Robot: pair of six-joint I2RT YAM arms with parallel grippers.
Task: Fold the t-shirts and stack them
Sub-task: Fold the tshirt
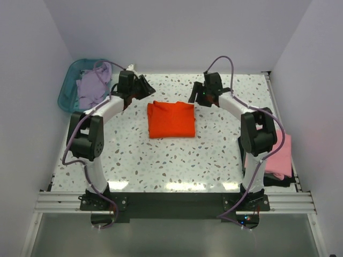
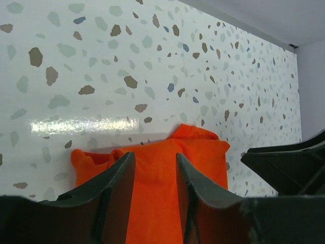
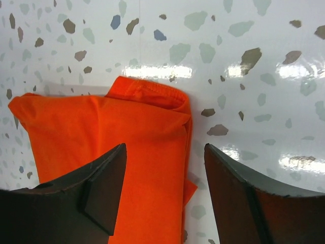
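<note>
Left arm reaches forward, I see left gripper [image 1: 143, 86] spread, empty, at far-left corner of orange-red t-shirt [image 1: 171, 120] | shirt lies folded mid-table [image 1: 134, 155] | right arm mirrors, right gripper [image 1: 194, 95] spread, empty, at far-right corner

The folded t-shirt [image 1: 171, 120] lies central, the basket [image 1: 68, 88] holding a second t-shirt [image 1: 92, 88] far left, a third t-shirt [image 1: 281, 158] near right.

Cut off by the bottom edge in both wrist views, partly hidden behind dark fingers [image 2: 114, 188]: folded bright orange-red cloth t-shirt [image 2: 203, 157]. Partly hidden behind the right arm [image 1: 257, 134] at the tabletop [image 1: 214, 155] right edge: light pink cloth t-shirt [image 1: 284, 155].
</note>
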